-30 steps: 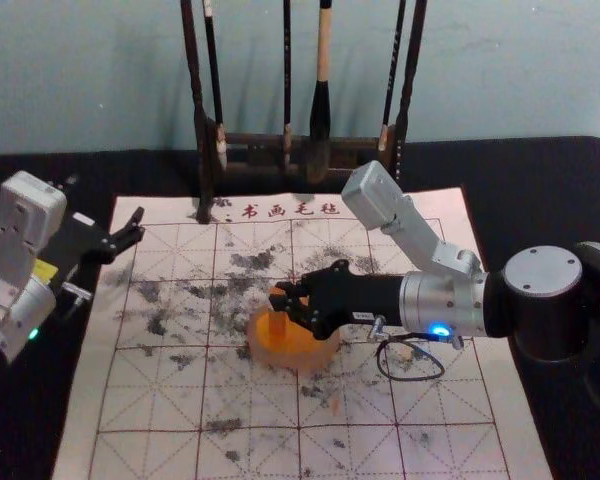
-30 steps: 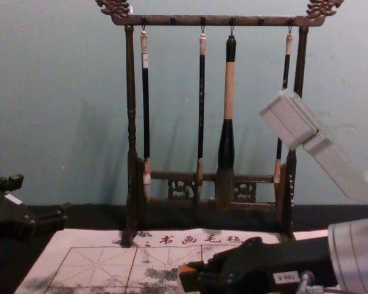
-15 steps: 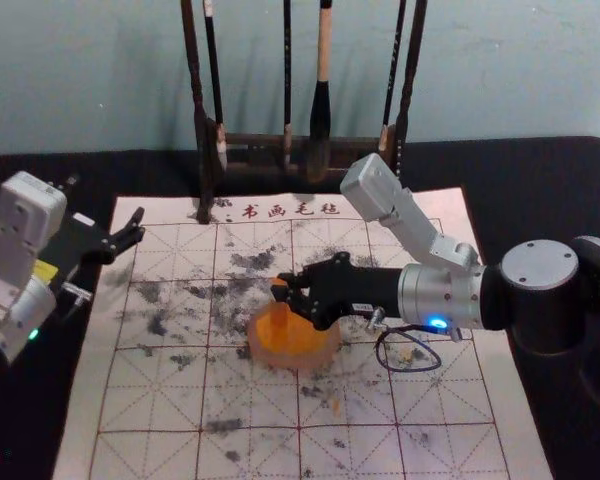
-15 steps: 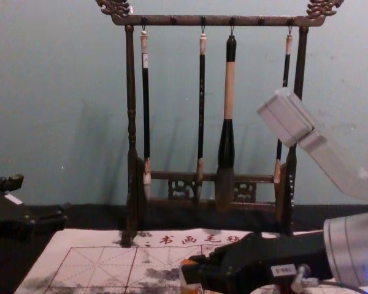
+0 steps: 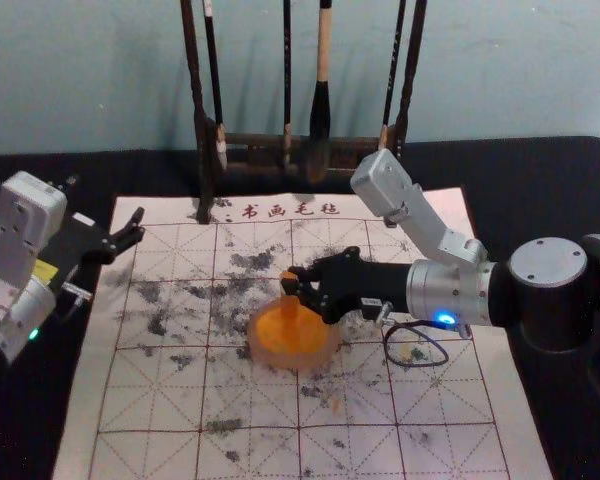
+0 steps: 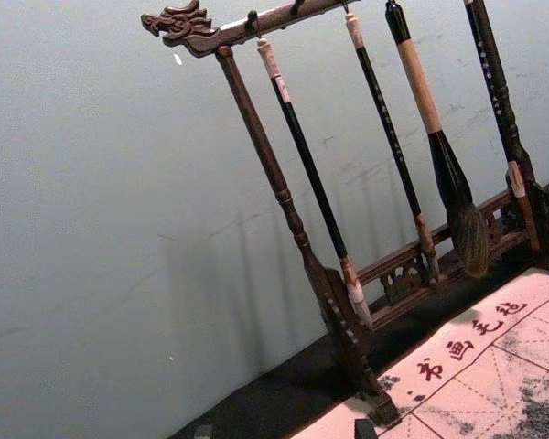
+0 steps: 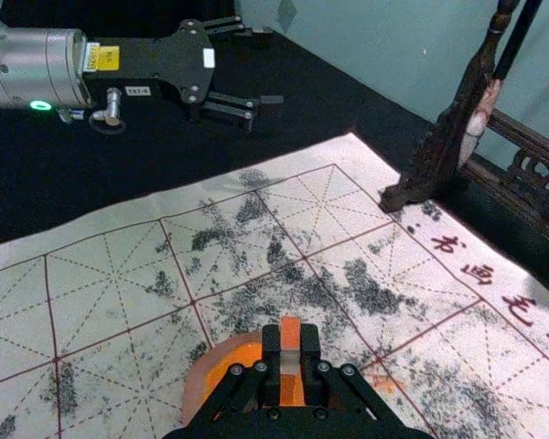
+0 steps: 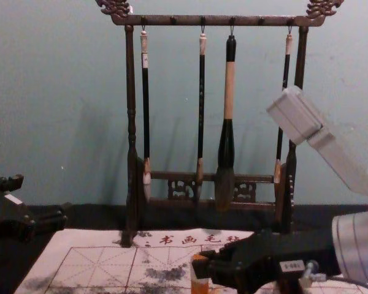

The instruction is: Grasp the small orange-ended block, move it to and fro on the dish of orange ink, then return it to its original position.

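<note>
**Right gripper (image 5: 295,284) holds small orange-ended block (image 5: 289,304) at round, pale-rimmed dish of orange ink (image 5: 280,363)**

The jaws are closed on the block's pale middle, gripping it nearly upright at the dish's far side — whether its lower end touches the ink cannot be told. The dish sits on a white writing mat (image 5: 150,400) with red grid lines and dark smudges, spread over the black-covered bench (image 5: 540,195).

The left gripper (image 5: 135,227) is parked beyond the mat's left edge, its jaws apart with nothing between them. Behind the mat stands a dark carved wooden rack (image 8: 130,110), hung with four brushes (image 8: 229,92).
</note>
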Controlling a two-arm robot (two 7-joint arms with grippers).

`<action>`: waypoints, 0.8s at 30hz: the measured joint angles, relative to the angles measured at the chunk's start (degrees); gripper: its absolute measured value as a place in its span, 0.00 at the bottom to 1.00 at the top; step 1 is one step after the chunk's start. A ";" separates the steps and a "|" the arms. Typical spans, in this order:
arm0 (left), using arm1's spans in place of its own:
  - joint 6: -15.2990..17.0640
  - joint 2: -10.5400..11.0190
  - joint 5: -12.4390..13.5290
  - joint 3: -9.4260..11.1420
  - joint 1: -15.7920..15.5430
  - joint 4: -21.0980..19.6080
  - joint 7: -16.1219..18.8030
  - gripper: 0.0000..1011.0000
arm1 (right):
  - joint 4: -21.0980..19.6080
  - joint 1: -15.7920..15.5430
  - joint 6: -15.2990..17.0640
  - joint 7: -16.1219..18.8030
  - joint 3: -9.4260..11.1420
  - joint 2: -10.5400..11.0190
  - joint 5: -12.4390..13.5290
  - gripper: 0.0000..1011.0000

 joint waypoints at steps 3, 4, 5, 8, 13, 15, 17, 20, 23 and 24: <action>0.00 0.00 0.00 0.00 0.00 0.00 0.00 0.99 | -0.12 -0.15 -0.03 -0.05 0.18 0.21 -0.04 0.12; 0.00 0.00 0.00 0.00 0.00 0.00 0.00 0.99 | -0.21 -0.24 -0.03 -0.06 0.31 0.32 -0.05 0.12; 0.00 0.00 0.00 0.00 0.00 0.00 0.00 0.99 | -0.26 -0.28 -0.04 -0.06 0.36 0.38 -0.05 0.12; 0.00 0.00 0.00 0.00 0.00 0.00 0.00 0.99 | -0.61 -0.49 -0.05 -0.06 0.72 0.70 0.01 0.12; 0.00 0.00 0.00 0.00 0.00 0.00 0.00 0.99 | -1.81 -1.01 -0.06 -0.05 1.47 1.37 0.65 0.12; 0.00 0.00 0.00 0.00 0.00 0.01 0.00 0.99 | -2.31 -1.25 -0.04 -0.03 1.74 1.65 0.97 0.12; 0.00 0.00 0.00 0.00 0.00 0.00 0.00 0.99 | -3.06 -1.62 0.19 -0.02 2.21 2.01 1.67 0.12; 0.00 0.00 0.00 0.00 0.00 0.00 0.00 0.99 | -4.19 -2.23 0.97 -0.02 3.03 2.55 2.93 0.12; 0.00 0.00 0.00 0.00 0.00 0.01 0.00 0.99 | -5.03 -2.65 1.87 -0.07 3.65 2.98 4.18 0.12; 0.00 0.00 0.00 0.00 0.00 0.00 0.00 0.99 | -5.63 -2.94 2.55 -0.14 4.06 3.33 5.04 0.12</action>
